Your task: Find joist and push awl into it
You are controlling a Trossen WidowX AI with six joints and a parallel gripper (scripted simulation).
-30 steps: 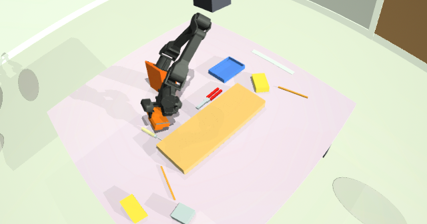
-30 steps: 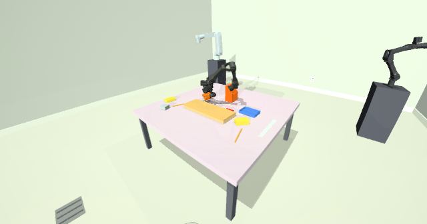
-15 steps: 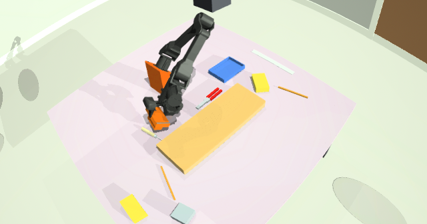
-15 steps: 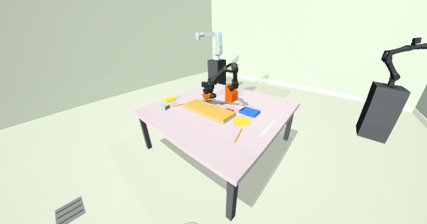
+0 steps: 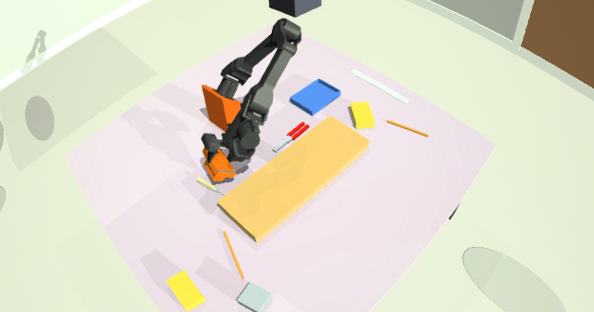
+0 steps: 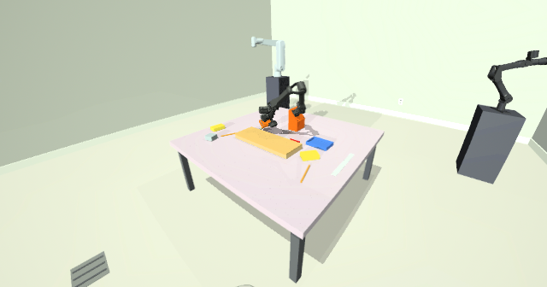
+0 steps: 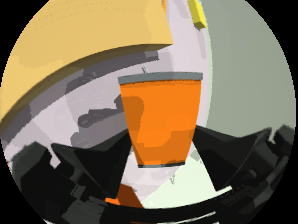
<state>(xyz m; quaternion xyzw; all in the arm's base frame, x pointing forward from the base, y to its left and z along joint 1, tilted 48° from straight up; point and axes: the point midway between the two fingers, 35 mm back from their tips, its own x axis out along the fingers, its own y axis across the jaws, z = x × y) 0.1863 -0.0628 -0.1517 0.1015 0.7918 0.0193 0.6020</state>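
My gripper (image 5: 216, 160) (image 7: 161, 128) is shut on the orange stud finder (image 5: 221, 169) (image 6: 265, 124) (image 7: 160, 117). It holds the stud finder low over the table, just beside the left end of the tan floor panel (image 5: 297, 173) (image 6: 267, 142) (image 7: 67, 36). The awl (image 5: 209, 185), with a pale handle and a thin tip, lies on the table just below the stud finder, near the panel's corner. The blue tray (image 5: 316, 96) (image 6: 320, 143) stands empty beyond the panel's far long side.
An orange block (image 5: 219, 109) (image 6: 296, 120) stands by the arm. Red-handled pliers (image 5: 291, 133) lie between the tray and the panel. Around them lie a yellow sponge (image 5: 362, 114), a yellow block (image 5: 186, 290), two pencils (image 5: 407, 128) (image 5: 233, 254), a grey block (image 5: 254, 297) and a white ruler (image 5: 380, 85).
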